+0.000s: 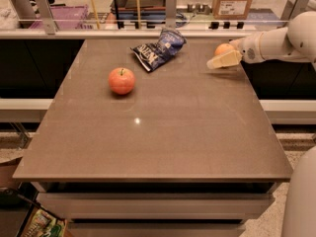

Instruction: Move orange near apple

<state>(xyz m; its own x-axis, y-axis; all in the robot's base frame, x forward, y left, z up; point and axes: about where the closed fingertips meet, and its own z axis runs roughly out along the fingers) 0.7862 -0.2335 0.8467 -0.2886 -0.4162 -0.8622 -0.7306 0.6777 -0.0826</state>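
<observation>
One tool (217, 59) by orange (223, 48), apple (121, 81) well apart

Bright glare spots the table (137, 121); gripper (224, 59), far right, casts faint shadow.

Orange (223, 48) far right, perhaps within hand (216, 59); stemmed apple (121, 80) upright, left-centre.

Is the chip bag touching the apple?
Apart. The camera view shows bare tabletop between chip bag and apple. The gripper is at the far right edge, by the orange.
</observation>
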